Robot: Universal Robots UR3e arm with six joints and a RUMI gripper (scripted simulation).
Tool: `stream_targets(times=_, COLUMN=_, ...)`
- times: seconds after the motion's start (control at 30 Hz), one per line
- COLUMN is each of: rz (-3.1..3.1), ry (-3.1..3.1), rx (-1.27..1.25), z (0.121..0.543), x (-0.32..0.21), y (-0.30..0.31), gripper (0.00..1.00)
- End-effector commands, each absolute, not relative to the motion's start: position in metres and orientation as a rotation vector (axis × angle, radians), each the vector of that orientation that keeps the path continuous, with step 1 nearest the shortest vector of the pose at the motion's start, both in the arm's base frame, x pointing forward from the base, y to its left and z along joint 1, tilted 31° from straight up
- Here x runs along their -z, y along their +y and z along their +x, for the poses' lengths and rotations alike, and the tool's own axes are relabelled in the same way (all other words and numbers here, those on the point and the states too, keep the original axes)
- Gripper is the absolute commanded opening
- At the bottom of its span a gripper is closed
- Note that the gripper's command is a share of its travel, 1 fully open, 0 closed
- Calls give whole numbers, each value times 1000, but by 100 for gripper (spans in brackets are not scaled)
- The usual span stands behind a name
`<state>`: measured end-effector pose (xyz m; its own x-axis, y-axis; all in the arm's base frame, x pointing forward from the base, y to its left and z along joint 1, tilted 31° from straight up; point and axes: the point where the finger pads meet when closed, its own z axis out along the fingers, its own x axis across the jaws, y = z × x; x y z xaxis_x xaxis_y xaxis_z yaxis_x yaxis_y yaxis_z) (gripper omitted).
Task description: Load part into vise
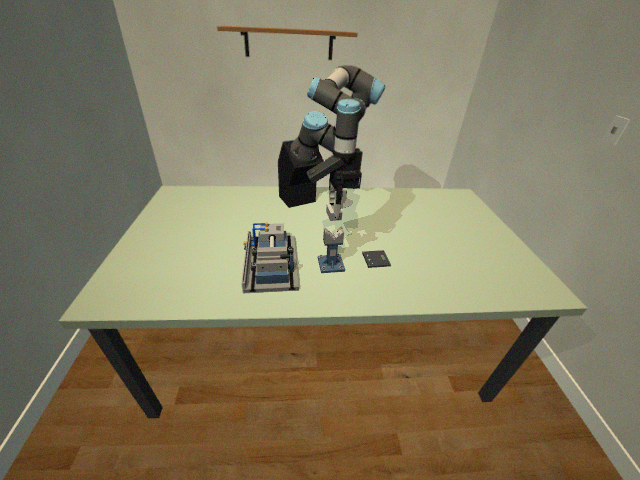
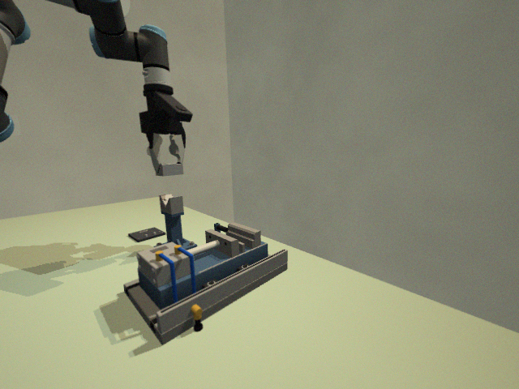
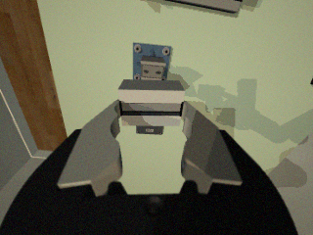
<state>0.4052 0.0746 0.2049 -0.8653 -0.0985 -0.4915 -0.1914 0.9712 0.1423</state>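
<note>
My gripper (image 2: 167, 167) hangs in the air above the V-block (image 2: 170, 205), shut on the part (image 2: 169, 168), a light grey block held across the fingertips. In the wrist view the part (image 3: 151, 101) spans the two fingers, with a dark line along its lower side, and the V-block (image 3: 152, 66) on its blue base lies straight below. In the top view the gripper (image 1: 334, 210) is a short gap above the V-block (image 1: 331, 238). The vise (image 2: 201, 271) stands open on the table to the left of the V-block (image 1: 270, 260). The dark infeed plate (image 1: 375, 258) lies bare to the right.
The arm's black base (image 1: 297, 178) stands at the back of the table behind the vise. A grey rail with a yellow knob (image 2: 195, 311) runs along the vise's near side. The table edge and wood floor show at the left of the wrist view (image 3: 29, 83).
</note>
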Motion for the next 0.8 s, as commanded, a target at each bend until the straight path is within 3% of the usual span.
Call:
stream_targets(times=0.0, rz=-223, ry=2615, rx=-248, z=407, x=-206, y=73, gripper=0)
stream_targets(times=0.77, rz=-339, ry=2602, rx=-216, z=415, x=-206, y=60, gripper=0)
